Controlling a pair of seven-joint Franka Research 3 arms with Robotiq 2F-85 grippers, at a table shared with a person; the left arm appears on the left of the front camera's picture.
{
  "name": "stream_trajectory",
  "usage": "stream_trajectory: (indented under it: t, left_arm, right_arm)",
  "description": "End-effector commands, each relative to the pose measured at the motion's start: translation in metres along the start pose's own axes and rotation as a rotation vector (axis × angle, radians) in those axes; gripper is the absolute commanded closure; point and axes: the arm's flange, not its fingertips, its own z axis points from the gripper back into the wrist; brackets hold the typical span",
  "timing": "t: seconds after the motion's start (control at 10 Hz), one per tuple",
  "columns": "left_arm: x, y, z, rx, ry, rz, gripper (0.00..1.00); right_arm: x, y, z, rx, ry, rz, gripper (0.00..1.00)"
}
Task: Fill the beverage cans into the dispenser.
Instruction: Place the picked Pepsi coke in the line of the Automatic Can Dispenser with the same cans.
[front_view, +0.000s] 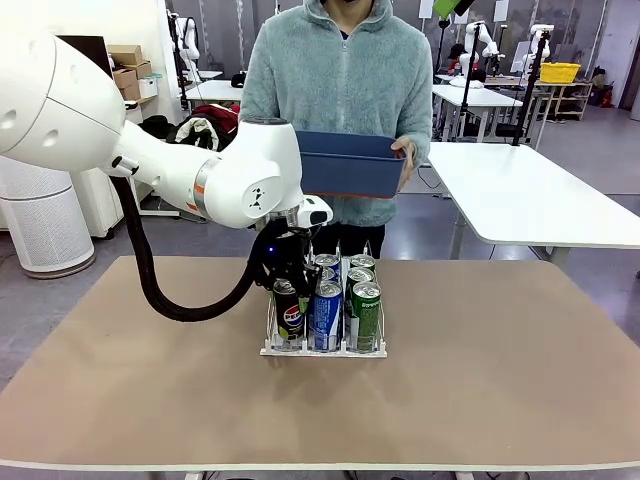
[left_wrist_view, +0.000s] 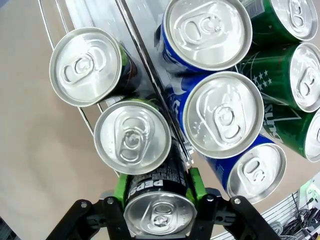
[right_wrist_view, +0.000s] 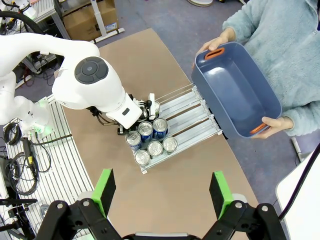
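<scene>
Item: slim black aluminium Pepsi can (left_wrist_view: 159, 212), clamped in your left hand (left_wrist_view: 159, 200); smooth, dentable, so hold mid-body; right hand (right_wrist_view: 162, 192) apart.

Behind your tan table (front_view: 500, 400) you see grey floor (front_view: 590, 170). A white table (front_view: 530, 195) stands just beyond its far right corner. Cardboard boxes (front_view: 130, 70) sit far left of it, and a yellow crate (front_view: 559, 72) far behind.
</scene>
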Motion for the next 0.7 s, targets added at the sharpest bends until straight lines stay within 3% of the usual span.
stream_trajectory:
  t: [0.0,0.3,0.4,0.5,0.6]
  left_arm:
    - [0.0004,0.0003,-0.0001,-0.001,-0.006,0.012,0.42]
    - [0.0004,0.0003,-0.0001,-0.001,-0.006,0.012,0.42]
    - [0.0003,0.0012,0.0002,0.000,0.000,0.005,0.25]
    - [0.0002,0.0027,0.0029,-0.012,-0.002,0.024,0.23]
    - [-0.0001,0.0029,0.0050,-0.013,-0.005,0.028,0.06]
  right_arm:
    - [-0.0005,0.0005,-0.0004,0.001,0.000,-0.001,0.00]
    - [-0.0005,0.0005,-0.0004,0.001,0.000,-0.001,0.00]
    - [-0.0005,0.0005,-0.0004,0.001,0.000,-0.001,0.00]
    - [-0.0005,0.0005,-0.0004,0.001,0.000,-0.001,0.00]
    - [-0.0005,0.0005,-0.0004,0.001,0.000,-0.001,0.00]
